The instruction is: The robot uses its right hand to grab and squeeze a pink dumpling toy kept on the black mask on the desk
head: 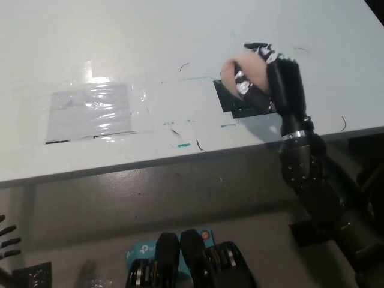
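Observation:
The pink dumpling toy (245,71) is held in my black right hand (262,75), whose fingers are partly open around it. The hand and toy are over the black mask (229,101), a dark square on the white desk, and cover most of it. I cannot tell whether the toy touches the mask. My black right forearm runs down to the bottom right. Only the fingertips of my black left hand (7,239) show at the lower left edge, spread apart and holding nothing.
A clear plastic sheet (93,111) lies taped on the desk (120,36) at the left. Small green and black pen marks dot the desk near the mask. The desk's front edge runs across the middle of the view.

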{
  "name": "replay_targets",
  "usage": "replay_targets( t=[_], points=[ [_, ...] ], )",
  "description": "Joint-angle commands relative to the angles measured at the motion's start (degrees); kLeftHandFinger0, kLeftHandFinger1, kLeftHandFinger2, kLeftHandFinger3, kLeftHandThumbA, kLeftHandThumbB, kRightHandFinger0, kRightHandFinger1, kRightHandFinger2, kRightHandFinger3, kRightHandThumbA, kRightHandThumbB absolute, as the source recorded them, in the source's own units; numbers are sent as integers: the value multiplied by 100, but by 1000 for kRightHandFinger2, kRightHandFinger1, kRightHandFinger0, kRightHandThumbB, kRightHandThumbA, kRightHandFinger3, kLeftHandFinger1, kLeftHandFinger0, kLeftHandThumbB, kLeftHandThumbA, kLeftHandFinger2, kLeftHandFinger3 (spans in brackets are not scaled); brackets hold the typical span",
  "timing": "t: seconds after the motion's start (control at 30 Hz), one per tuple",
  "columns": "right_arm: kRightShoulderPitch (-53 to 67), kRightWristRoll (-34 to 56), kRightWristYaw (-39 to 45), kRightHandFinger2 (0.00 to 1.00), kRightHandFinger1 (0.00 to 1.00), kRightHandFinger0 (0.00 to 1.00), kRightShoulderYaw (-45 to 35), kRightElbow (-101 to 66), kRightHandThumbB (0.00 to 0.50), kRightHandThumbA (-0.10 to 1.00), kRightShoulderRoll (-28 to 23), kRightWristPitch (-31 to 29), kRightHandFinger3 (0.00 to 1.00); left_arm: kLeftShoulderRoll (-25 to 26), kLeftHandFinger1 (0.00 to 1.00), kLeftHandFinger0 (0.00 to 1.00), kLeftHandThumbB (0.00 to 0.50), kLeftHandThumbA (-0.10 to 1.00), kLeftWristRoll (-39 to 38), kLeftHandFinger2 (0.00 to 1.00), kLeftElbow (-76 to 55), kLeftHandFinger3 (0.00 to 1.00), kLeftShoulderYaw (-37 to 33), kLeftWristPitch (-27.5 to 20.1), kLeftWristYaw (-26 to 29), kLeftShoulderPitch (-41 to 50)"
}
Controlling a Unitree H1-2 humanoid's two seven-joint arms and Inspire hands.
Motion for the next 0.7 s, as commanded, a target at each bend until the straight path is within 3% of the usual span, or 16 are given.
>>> replay_targets(
  t=[0.0,0.07,0.17,0.2,0.23,0.3,0.33,0.37,0.4,0.43,0.47,0.5,0.57,0.6,0.63,0.67],
  points=[
    [-511,-64,2353,750,473,59,442,361,1,-100,-295,948,570,204,761,727,131,1000,-67,844,-183,952,144,1,-32,-25],
    [-542,-127,2432,465,266,0,511,660,0,-100,-265,1111,748,209,767,731,123,1000,-67,850,-127,956,138,-49,-52,-39],
    [-547,-192,2387,443,303,88,591,839,0,-100,-251,1227,862,217,769,716,121,1000,-35,853,-168,936,120,-31,-36,-26],
    [-538,-156,2783,522,351,133,596,790,0,-100,-230,1751,1000,210,742,689,122,1000,-25,828,-162,915,129,-32,-9,-32],
    [-556,-151,2875,541,361,143,611,801,0,-100,-227,1865,1000,201,736,683,122,1000,-20,821,-162,909,129,-39,0,-33],
    [-596,-48,3218,699,515,296,616,910,32,-100,-218,2020,1000,213,748,705,119,1000,-45,842,-122,933,127,-42,-38,-41],
    [-608,-63,3252,721,537,326,633,940,33,-100,-220,2049,1000,212,748,707,119,1000,-40,841,-130,933,124,-28,-31,-42],
    [-635,-84,3357,823,617,416,661,974,27,-100,-212,2140,1000,214,752,709,111,1000,-47,845,-143,937,130,-47,-41,-28],
    [-644,-79,3502,1000,782,582,669,974,18,-100,-214,2286,1000,205,756,711,110,1000,-49,848,-138,939,134,-46,-34,-25],
    [-643,-71,3552,1000,838,657,669,961,15,-100,-216,2341,1000,202,758,712,110,1000,-49,846,-133,937,135,-42,-30,-27],
    [-622,-161,3551,1000,1000,869,732,908,17,-60,-237,2424,1000,205,769,719,111,1000,-57,851,-150,936,130,-3,-35,-27],
    [-577,-188,3574,1000,1000,1000,749,812,27,-28,-259,2503,1000,216,783,735,100,1000,-27,866,-205,957,101,36,-32,-4],
    [-476,-369,3524,1000,1000,1000,871,557,113,192,-325,2598,1000,214,763,715,102,1000,-25,855,-195,941,101,20,-33,7],
    [-449,-379,3538,1000,1000,1000,884,471,122,217,-338,2663,1000,217,762,715,101,1000,-23,855,-193,939,95,3,-44,12],
    [-391,-419,3401,1000,1000,1000,876,334,196,268,-335,2772,1000,212,758,709,118,1000,-27,848,-164,928,104,-16,-43,15],
    [-354,-471,3330,1000,1000,1000,886,216,229,301,-341,2870,1000,212,750,703,127,1000,-33,836,-124,917,111,-45,-48,9]
  ],
)
